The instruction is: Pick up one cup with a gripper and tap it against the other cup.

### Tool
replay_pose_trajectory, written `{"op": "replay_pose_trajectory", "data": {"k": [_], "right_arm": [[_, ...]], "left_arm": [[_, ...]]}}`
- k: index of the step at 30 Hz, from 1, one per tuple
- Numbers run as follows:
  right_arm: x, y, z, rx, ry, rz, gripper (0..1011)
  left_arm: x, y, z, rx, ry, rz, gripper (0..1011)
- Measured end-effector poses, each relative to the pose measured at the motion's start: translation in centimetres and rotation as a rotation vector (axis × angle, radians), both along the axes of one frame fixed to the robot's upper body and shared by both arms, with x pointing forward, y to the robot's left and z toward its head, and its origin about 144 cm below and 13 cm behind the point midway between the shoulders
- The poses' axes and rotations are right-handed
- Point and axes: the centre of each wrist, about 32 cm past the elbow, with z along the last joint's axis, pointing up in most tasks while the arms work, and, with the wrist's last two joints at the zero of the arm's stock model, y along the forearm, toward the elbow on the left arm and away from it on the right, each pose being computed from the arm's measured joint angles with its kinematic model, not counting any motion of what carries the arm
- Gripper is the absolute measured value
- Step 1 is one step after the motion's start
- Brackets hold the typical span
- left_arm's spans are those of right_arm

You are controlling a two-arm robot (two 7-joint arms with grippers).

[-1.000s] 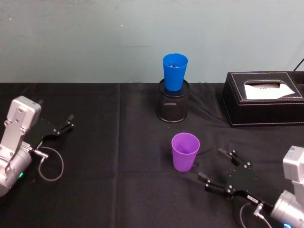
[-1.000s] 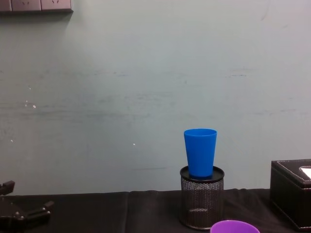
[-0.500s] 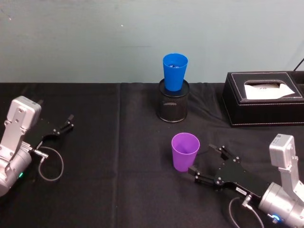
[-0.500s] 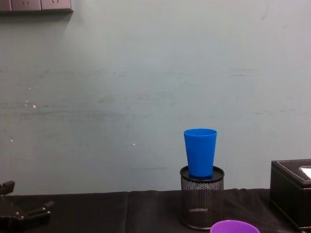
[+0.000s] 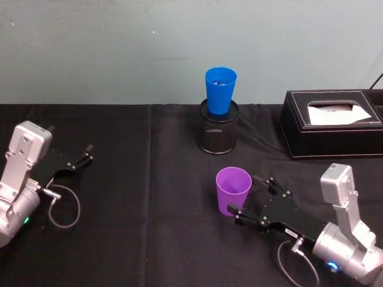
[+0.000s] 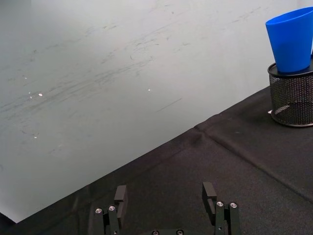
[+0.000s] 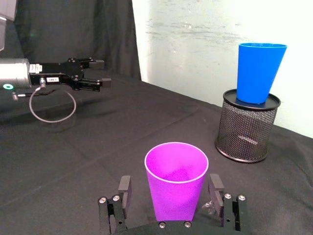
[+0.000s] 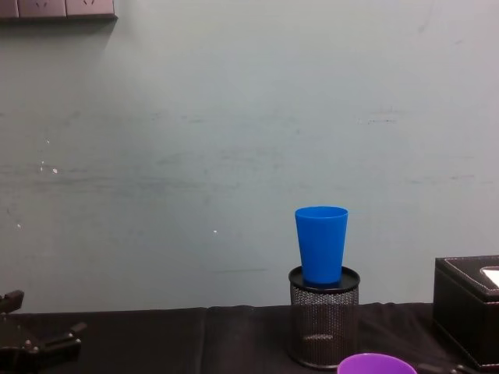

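The right gripper [image 5: 244, 195] reaches forward low, fingers spread; the left gripper [image 5: 89, 153] rests parked, fingers apart.

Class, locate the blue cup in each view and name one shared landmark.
Head view: blue cup, upper centre.
Left wrist view: blue cup, against the wall.
Right wrist view: blue cup, beyond the purple cup.
Chest view: blue cup, right of centre.
Shared landmark: mesh pen holder holding it.

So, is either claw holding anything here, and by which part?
Nothing is held yet. The right claw stands open, a finger on either side of the purple cup at its lower half, gaps showing; the left claw is open, off to the left.
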Motion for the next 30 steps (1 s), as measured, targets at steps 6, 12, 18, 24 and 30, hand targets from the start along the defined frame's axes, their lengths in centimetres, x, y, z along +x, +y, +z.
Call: {"op": "replay_pose_trajectory", "data": {"k": [6, 12, 18, 24, 30], "right_arm": [[0.6, 0.5, -0.5, -0.013, -0.017, -0.01, 1003], [1.1, 1.0, -0.8, -0.01, -0.026, -0.019, 1003], [1.6, 1.2, -1.0, 0.0, -0.032, -0.028, 1003], [2.2, 1.6, -1.1, 0.009, -0.029, -0.032, 1003], [2.7, 1.9, -1.2, 0.015, -0.019, -0.032, 1003]], "left_arm": [[0.0, 0.0, 0.0, 0.0, 0.0, 0.0, 1000], [0.0, 0.0, 0.0, 0.0, 0.0, 0.0, 1000], [0.0, 0.0, 0.0, 0.0, 0.0, 0.0, 1000], [0.0, 0.0, 0.0, 0.0, 0.0, 0.0, 1000], [0.0, 0.0, 0.0, 0.0, 0.0, 0.0, 1000]]}}
